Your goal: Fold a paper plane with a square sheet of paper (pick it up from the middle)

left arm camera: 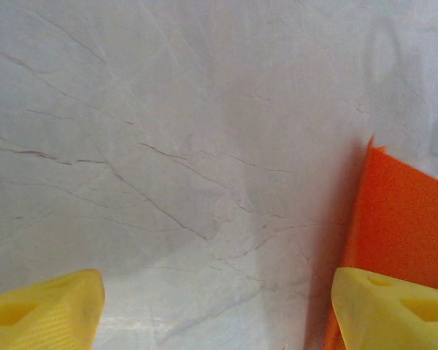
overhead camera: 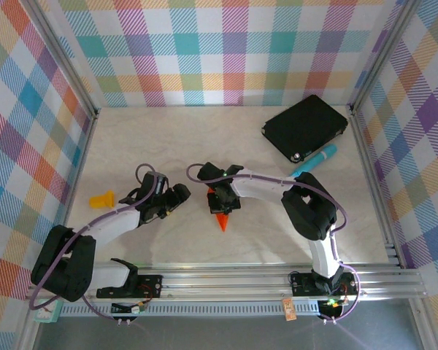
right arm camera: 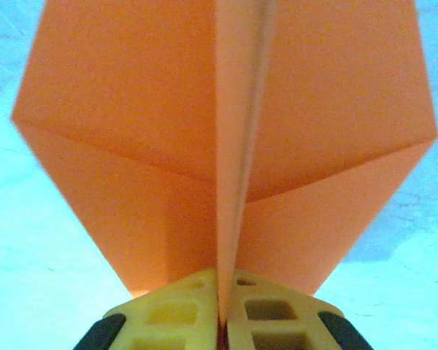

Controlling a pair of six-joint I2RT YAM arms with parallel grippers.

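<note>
The square sheet of paper is folded into an orange paper plane [overhead camera: 222, 217] with a centre ridge, its point aimed at the near edge of the table. My right gripper [overhead camera: 220, 201] is over it. In the right wrist view the gripper [right arm camera: 223, 295] is shut on the plane's [right arm camera: 131, 124] upright centre ridge, and the wings spread to both sides. My left gripper [overhead camera: 179, 198] sits just left of the plane. Its yellow fingers [left arm camera: 51, 310] stand wide open over bare table, with the plane's edge [left arm camera: 401, 233] beside the right finger and nothing between them.
A black rectangular pad [overhead camera: 305, 127] lies at the back right with a teal pen [overhead camera: 315, 160] in front of it. A small yellow object [overhead camera: 102, 198] sits at the left. Plaid walls close in three sides, and a metal rail [overhead camera: 226, 281] runs along the near edge.
</note>
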